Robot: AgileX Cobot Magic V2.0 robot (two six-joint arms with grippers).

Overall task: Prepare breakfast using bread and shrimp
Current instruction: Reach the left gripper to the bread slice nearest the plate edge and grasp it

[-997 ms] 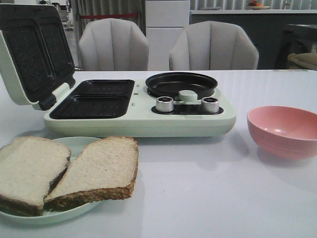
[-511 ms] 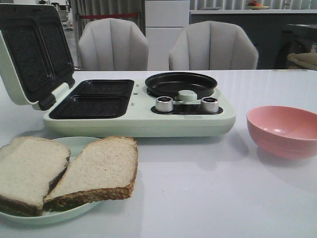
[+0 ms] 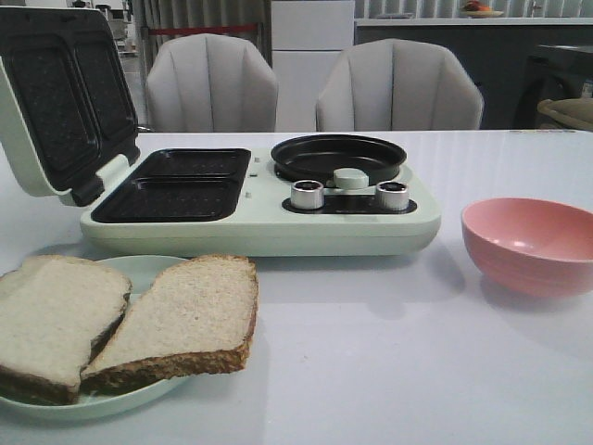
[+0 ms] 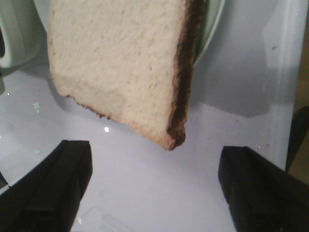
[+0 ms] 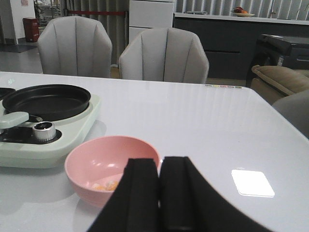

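Note:
Two slices of bread (image 3: 56,320) (image 3: 185,315) lie overlapping on a pale green plate (image 3: 148,272) at the table's front left. In the left wrist view one bread slice (image 4: 120,63) fills the space just beyond my left gripper (image 4: 154,191), which is open wide with only bare table between its fingers (image 4: 63,183). My right gripper (image 5: 159,191) is mostly closed, just in front of the pink bowl (image 5: 108,162). A few small orange shrimp (image 5: 106,185) lie in the bottom of that bowl. Neither gripper shows in the front view.
A pale green sandwich maker (image 3: 259,222) stands behind the plate, its lid (image 3: 56,102) open to the left over dark grill plates (image 3: 176,185). It also has a round black pan (image 3: 338,158) and two knobs. The pink bowl (image 3: 533,241) sits at the right. Two grey chairs (image 3: 398,88) stand beyond the table.

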